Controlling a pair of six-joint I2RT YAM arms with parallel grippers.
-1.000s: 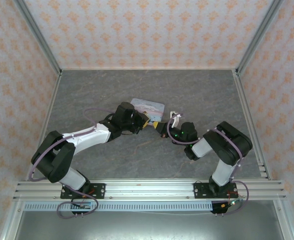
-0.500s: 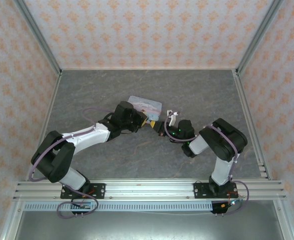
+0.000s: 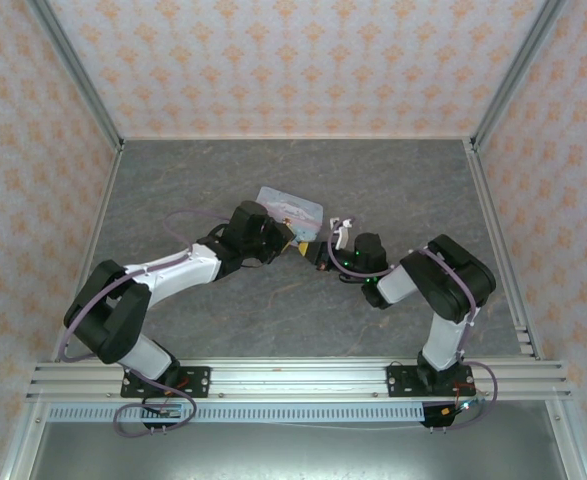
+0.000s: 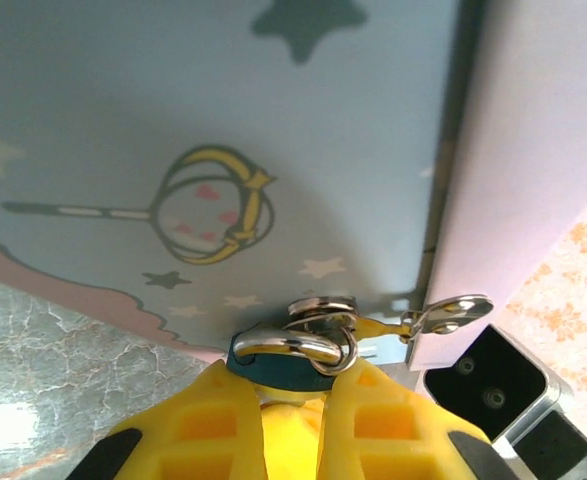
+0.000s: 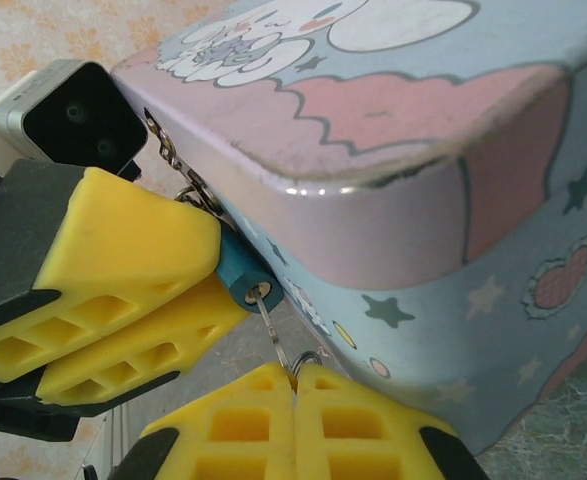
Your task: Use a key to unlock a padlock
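The tiny teal padlock (image 4: 273, 366) is pinched between my left gripper's (image 4: 291, 378) yellow fingers (image 4: 383, 420), its silver shackle (image 4: 291, 344) hooked through the hasp of the pale-blue tin (image 4: 223, 120). In the right wrist view the padlock (image 5: 239, 270) shows its keyhole end. The thin key (image 5: 275, 328) runs from that keyhole down into my right gripper (image 5: 295, 384), which is shut on it. From above, the left gripper (image 3: 293, 244) and the right gripper (image 3: 320, 256) meet beside the tin (image 3: 290, 208).
The tin (image 5: 423, 200) with its pink lid and cartoon dog lies on the grey marbled table (image 3: 393, 180), pressed close to both grippers. Patterned walls and metal frame rails (image 3: 498, 250) ring the table. The left wrist camera housing (image 5: 68, 115) is close to the tin.
The right wrist has drawn in toward the left gripper and slightly farther from the bases. The tin has shifted a little to the left. Both grips are unchanged.
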